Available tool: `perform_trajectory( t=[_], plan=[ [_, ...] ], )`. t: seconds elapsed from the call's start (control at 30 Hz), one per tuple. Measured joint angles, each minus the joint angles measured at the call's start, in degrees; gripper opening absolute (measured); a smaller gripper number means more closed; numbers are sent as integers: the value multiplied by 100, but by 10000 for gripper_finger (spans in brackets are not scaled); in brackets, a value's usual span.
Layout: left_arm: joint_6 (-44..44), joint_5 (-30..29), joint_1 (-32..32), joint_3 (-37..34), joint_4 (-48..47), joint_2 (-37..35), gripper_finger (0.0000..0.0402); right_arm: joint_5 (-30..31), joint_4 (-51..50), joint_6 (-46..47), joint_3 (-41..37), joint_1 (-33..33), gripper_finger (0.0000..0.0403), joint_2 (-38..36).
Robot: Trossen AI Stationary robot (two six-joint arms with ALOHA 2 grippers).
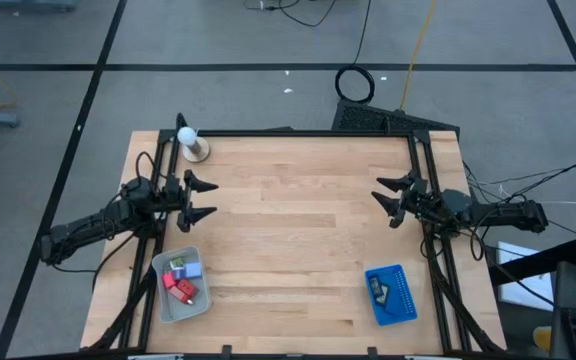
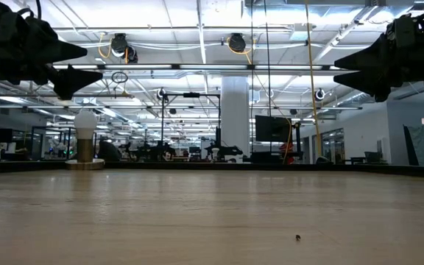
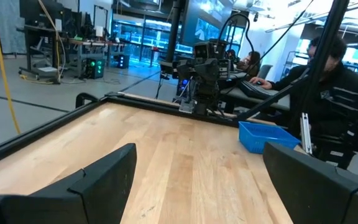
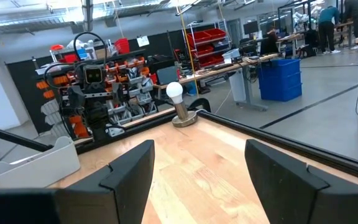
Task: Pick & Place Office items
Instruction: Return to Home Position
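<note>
Several office items, red, light-blue and green-white pieces (image 1: 181,281), lie in the grey tray (image 1: 160,302) at the near left. A dark item (image 1: 376,291) lies in the blue tray (image 1: 400,303) at the near right. My left gripper (image 1: 206,198) hangs open above the table's left side, pointing level toward the right. My right gripper (image 1: 387,199) hangs open above the right side, facing it. Nothing is between either pair of fingers, as the left wrist view (image 3: 194,180) and right wrist view (image 4: 199,168) show.
A white ball on a metal base (image 1: 193,144) stands at the far left corner. A black frame (image 1: 298,132) runs along the table's edges. The blue tray (image 3: 263,135) shows in the left wrist view. Bare wood (image 1: 298,230) stretches between the arms. A person (image 3: 328,68) sits beyond the right edge.
</note>
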Motion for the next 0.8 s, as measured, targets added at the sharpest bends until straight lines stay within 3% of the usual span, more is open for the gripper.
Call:
perform_trajectory(
  t=[0.8],
  plan=[
    [4, 0, 0, -4, 89, 0, 349, 2, -2, 1, -2, 0, 242, 0]
  ],
)
